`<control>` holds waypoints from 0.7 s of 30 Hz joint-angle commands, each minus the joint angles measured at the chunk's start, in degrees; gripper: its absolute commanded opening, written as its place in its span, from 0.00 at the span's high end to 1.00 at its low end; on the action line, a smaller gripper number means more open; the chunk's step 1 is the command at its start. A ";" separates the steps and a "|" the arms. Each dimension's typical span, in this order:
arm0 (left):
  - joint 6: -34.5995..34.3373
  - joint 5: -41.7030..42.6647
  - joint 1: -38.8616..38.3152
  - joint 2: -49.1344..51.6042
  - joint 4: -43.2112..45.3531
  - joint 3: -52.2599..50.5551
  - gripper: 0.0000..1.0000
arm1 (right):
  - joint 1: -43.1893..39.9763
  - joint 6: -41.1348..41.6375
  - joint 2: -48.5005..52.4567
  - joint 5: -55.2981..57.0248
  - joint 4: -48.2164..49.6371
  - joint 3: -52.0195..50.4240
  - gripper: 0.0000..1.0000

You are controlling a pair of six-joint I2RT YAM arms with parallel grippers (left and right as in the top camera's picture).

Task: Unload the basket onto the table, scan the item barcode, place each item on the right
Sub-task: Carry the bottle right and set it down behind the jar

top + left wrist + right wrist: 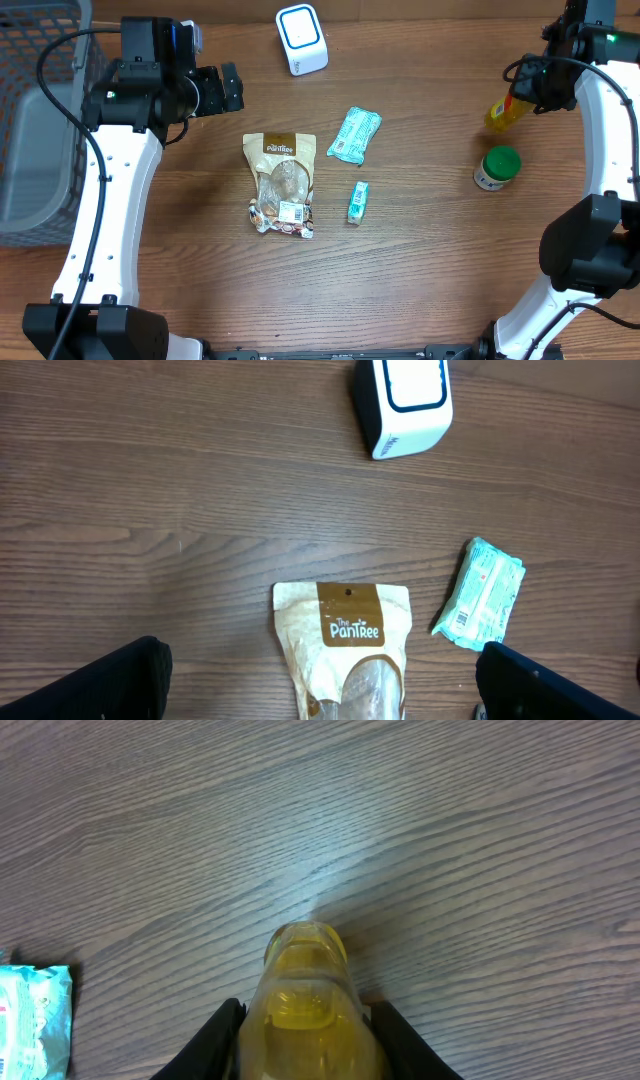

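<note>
Overhead view of a wooden table [420, 280] between two robot arms. A brown snack pouch [280, 178] lies flat mid-table and is the reference point for everything else.

Beyond the pouch, toward the far edge, stands a white scanner [301, 38] with a blue-ringed face. Just right of the pouch lie a teal packet [355, 135] and a small teal box [358, 201]. The print on both is too small to read.

Well to the pouch's right, the right gripper [308, 1030] is clamped on a yellow bottle [503, 113]. In the wrist view its black fingers [215, 1045] press against both sides of the bottle. The bottle's lower part is cut off by the frame, and its label cannot be made out. A green-lidded jar [497, 168] stands near the bottle.

Beyond and left of the pouch, the left gripper [235, 87] hangs with jaws spread wide, holding nothing. Its wrist view shows the fingertips [100, 685] at the bottom corners and the pouch's upper half.

Far left of the pouch, a grey basket [35, 120] is cut off by the frame edge.
</note>
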 commanded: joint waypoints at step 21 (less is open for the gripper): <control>1.31 -0.31 -0.24 0.02 0.09 0.72 0.00 | -1.11 0.02 4.28 8.79 2.58 0.07 0.82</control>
